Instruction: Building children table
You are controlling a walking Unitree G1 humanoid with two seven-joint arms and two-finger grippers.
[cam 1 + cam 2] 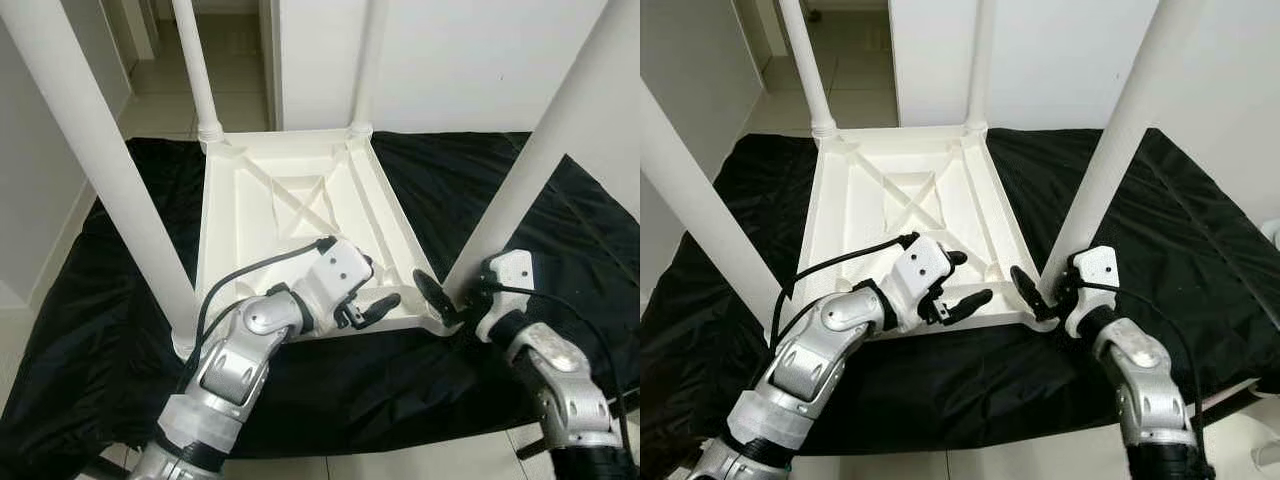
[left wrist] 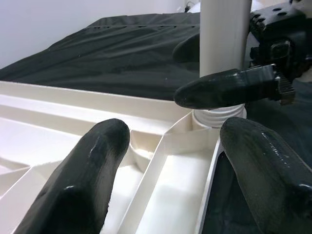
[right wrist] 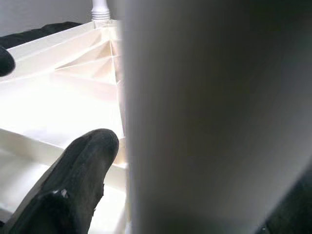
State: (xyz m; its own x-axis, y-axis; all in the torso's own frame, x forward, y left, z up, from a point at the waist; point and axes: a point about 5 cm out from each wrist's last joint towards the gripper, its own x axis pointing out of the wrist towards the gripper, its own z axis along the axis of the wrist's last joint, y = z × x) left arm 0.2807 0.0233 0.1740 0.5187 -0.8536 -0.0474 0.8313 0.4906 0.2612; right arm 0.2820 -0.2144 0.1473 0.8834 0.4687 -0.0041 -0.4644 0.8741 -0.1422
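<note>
The black cloth [image 1: 420,380] is covering the work table, and the white kids' table [image 1: 270,200] is lying upside down on it, legs up. Right tool [image 1: 448,292] is hugging the near-right leg [image 1: 520,190] at its base. Left tool [image 1: 368,290], fingers spread wide, is hovering over the table's near rim.

Both arms reach forward — left gripper [image 1: 372,303] jaws apart.
</note>
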